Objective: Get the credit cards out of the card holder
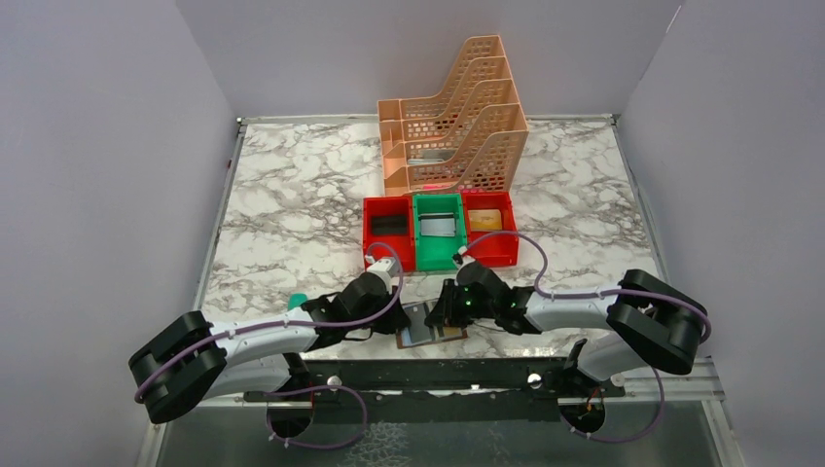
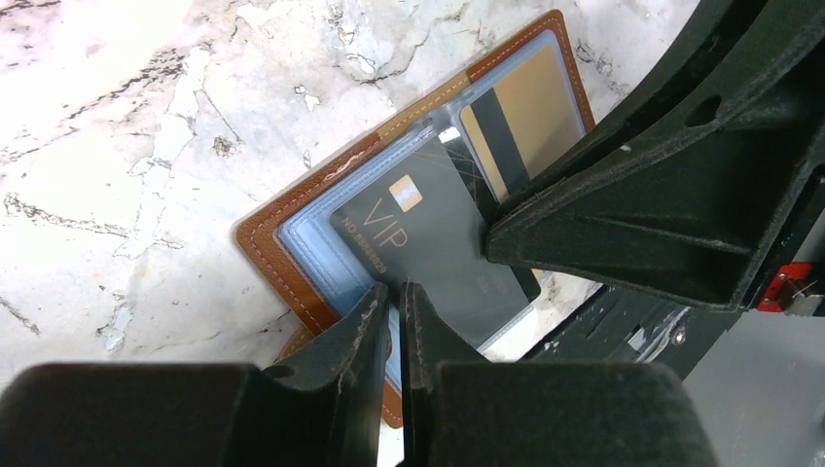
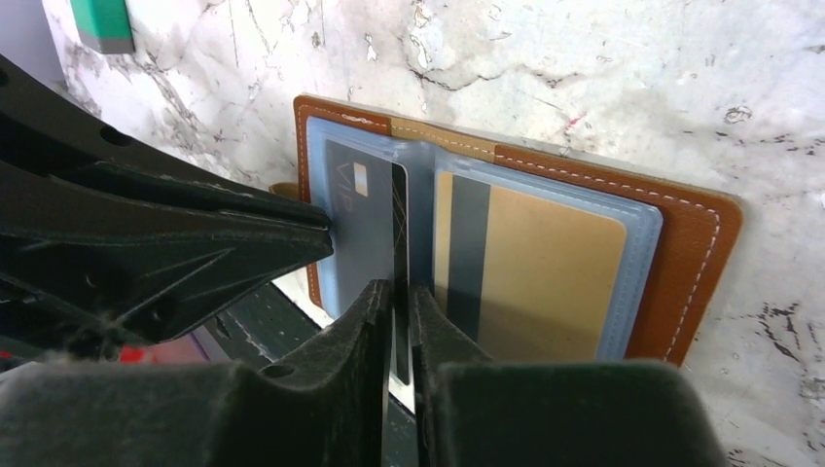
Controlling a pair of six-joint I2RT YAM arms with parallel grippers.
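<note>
Legibly "VIP" card (image 2: 428, 248) in card holder (image 2: 261, 232)

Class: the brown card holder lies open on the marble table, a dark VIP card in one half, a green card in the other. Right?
No. The second card is gold, not green; the right wrist view shows it. The card holder does lie open on the table, dark VIP card in one half.

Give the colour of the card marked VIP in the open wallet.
The card is dark grey with gold lettering; best in left wrist view.
</note>
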